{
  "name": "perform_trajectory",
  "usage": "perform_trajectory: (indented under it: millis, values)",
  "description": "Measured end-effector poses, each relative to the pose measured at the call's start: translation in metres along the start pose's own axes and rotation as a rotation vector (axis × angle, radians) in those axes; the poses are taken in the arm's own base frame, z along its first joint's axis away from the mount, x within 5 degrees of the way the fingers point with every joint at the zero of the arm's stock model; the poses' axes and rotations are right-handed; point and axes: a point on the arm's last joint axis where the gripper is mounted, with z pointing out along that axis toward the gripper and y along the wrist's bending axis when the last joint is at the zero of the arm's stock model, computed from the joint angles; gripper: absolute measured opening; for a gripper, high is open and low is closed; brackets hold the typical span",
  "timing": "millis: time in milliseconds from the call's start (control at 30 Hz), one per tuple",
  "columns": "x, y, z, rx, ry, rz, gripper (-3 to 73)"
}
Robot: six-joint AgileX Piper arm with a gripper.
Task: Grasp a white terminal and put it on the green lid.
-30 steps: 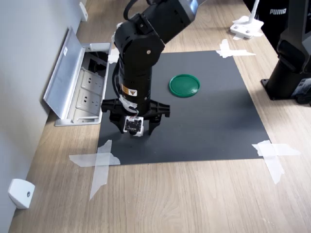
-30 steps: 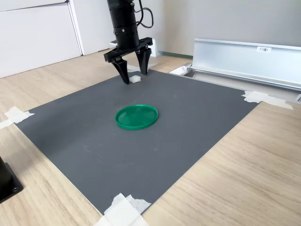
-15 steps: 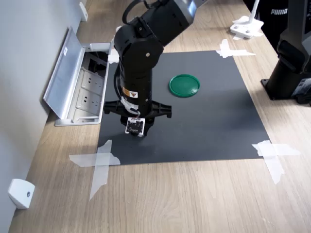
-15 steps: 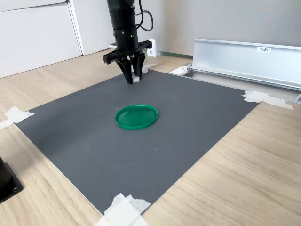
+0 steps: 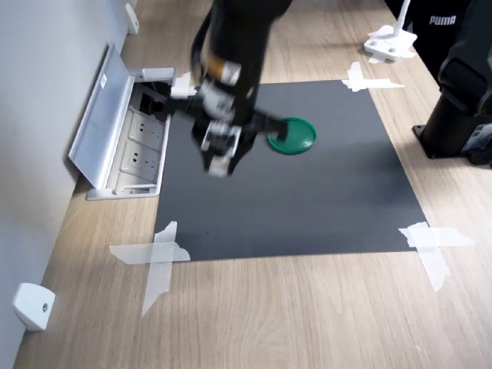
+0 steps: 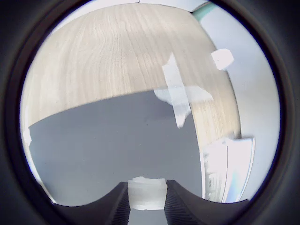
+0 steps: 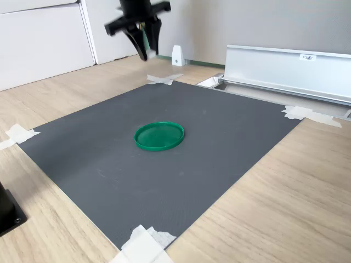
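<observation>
While aloft, arm grips white terminal [image 6: 147, 193] | green lid [image 7: 159, 135] bare

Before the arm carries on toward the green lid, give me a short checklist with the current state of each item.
1. White terminal between the fingers of the gripper: ok, seen in the wrist view.
2. Gripper lifted clear of the dark mat: ok in the second exterior view.
3. Green lid bare, nothing on it: ok.
4. Lid lying flat on the mat: ok.
5. Firmness of grip: cannot tell; the exterior views are blurred.
6. Terminal over lid: not ok, not there yet.
</observation>
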Motion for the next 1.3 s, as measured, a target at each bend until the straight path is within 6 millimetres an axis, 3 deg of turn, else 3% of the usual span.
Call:
perform_trajectory:
  millis: [200, 633, 967, 1300]
  values:
    - [0.051, 0.022, -0.008, -0.019, 0.057, 0.069, 27.2]
    - [0.131, 0.065, 0.027, -0.107, 0.223, 0.176, 27.2]
    - [0.145, 0.065, 0.036, -0.026, 0.201, 0.209, 27.2]
    - [0.149, 0.068, 0.058, -0.110, 0.235, 0.207, 27.2]
